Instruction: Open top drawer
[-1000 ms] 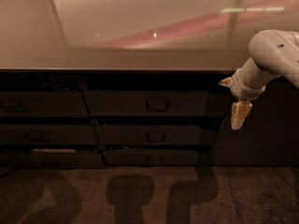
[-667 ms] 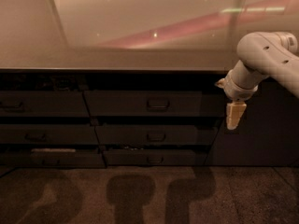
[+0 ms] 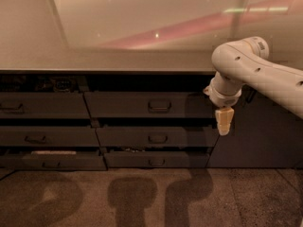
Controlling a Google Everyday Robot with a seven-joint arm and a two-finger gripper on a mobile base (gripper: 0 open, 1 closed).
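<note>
Position: hand (image 3: 223, 122) hangs pointing down in front of the right end of the top drawer (image 3: 123, 105), its tip level with the upper part of the middle drawer front. The hand is apart. It holds nothing. The top drawer sits just under the tabletop (image 3: 118, 60) edge, front flush with its neighbours, so it is judged not yet opened. Its loop handle (image 3: 159, 106) is at centre, well to the left of the hand.

Risks from here:
- The handle is small. A slightly high or low approach would likely slip off it or push on the flat front.
- The hand is low. A level sweep left could meet the middle drawer (image 3: 180, 137) instead, since its handle is much the same.
- The narrower drawer front (image 3: 42, 106) to the left has a similar handle, so overshooting could pull the wrong one.
- The arm (image 3: 255, 70) elbow is close to the tabletop edge and could knock it when raised.

Hard to make out:
- How far the hand stands off the drawer front.
- The arm runs out of view at the right edge.
- The dark recess above the drawers holds shapes I cannot identify.
- The right end of the top drawer is covered by the hand and wrist.
</note>
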